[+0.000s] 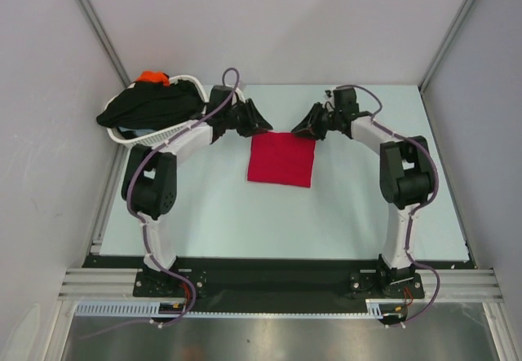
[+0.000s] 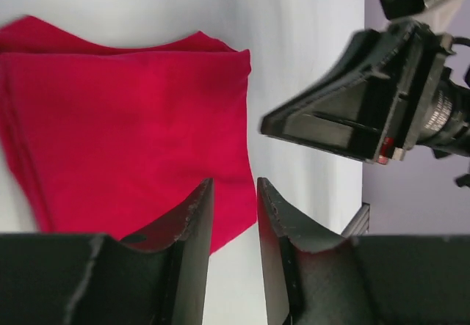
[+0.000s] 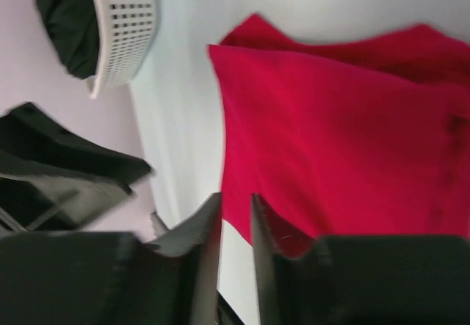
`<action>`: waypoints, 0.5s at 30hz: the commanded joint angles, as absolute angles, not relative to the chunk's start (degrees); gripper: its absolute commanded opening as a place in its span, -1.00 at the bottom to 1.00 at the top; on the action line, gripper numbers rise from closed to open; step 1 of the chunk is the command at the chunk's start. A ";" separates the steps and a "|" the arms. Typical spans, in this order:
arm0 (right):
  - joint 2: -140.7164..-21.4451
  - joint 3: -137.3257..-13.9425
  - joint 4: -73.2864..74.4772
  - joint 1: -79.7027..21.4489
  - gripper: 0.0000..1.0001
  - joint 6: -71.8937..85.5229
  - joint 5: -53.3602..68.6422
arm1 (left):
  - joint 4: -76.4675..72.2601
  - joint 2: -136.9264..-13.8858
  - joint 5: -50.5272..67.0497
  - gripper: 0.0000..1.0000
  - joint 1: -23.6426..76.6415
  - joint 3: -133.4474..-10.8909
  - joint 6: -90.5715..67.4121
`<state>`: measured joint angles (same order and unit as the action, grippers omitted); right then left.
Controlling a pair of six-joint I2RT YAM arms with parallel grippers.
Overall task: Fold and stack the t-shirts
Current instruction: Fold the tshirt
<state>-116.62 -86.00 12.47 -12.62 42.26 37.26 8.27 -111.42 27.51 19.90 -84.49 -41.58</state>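
Observation:
A crimson red t-shirt (image 1: pixel 281 159) lies folded into a flat square on the table's middle. It also shows in the left wrist view (image 2: pixel 125 127) and in the right wrist view (image 3: pixel 330 141). My left gripper (image 1: pixel 259 123) hovers just behind its far left corner, jaws a narrow gap apart and empty (image 2: pixel 234 182). My right gripper (image 1: pixel 300 129) hovers by its far right corner, jaws also slightly apart and empty (image 3: pixel 236 195). A black t-shirt (image 1: pixel 151 104) and an orange one (image 1: pixel 152 77) lie heaped in the basket.
The white woven basket (image 1: pixel 122 135) stands at the back left, close to the left arm; it also shows in the right wrist view (image 3: pixel 125 24). The two grippers face each other a short way apart. Grey walls close in both sides and the back.

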 commanded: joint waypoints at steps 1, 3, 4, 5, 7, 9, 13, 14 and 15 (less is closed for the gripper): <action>-121.01 -86.30 -5.70 -12.92 -0.58 51.40 42.72 | -2.63 -114.51 34.10 -0.31 19.78 -83.32 -43.33; -125.56 -88.24 -7.81 -13.36 -0.74 53.60 43.41 | -4.03 -116.45 34.45 -0.31 19.69 -83.76 -43.59; -126.81 -88.76 -10.78 -13.36 -0.75 55.61 44.46 | -4.91 -118.46 34.80 -0.31 19.34 -84.11 -43.85; -127.96 -88.86 -12.55 -13.36 -0.78 56.50 44.47 | -7.53 -119.52 35.67 -0.32 19.16 -84.02 -44.99; -129.98 -87.81 -14.75 -12.31 -0.80 57.21 43.43 | -9.57 -121.63 35.77 -0.34 18.63 -84.46 -45.87; -131.65 -87.02 -18.00 -11.43 -0.80 58.97 43.50 | -12.63 -125.23 36.38 -0.34 18.02 -85.16 -46.84; -135.96 -86.84 -19.61 -8.44 -0.80 58.01 45.17 | -13.89 -131.56 37.35 -0.36 17.14 -88.85 -47.20; -136.40 -86.84 -19.51 -6.78 -0.79 57.49 45.44 | -11.62 -134.18 37.35 -0.36 16.96 -90.25 -45.81; -136.67 -86.66 -18.99 -5.90 -0.78 56.70 45.61 | -9.95 -135.43 37.27 -0.36 16.70 -93.66 -44.57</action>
<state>-135.68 -86.54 -14.94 -9.23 57.34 43.97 -8.82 -132.27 35.40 17.52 -87.07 -46.11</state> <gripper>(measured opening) 0.105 0.320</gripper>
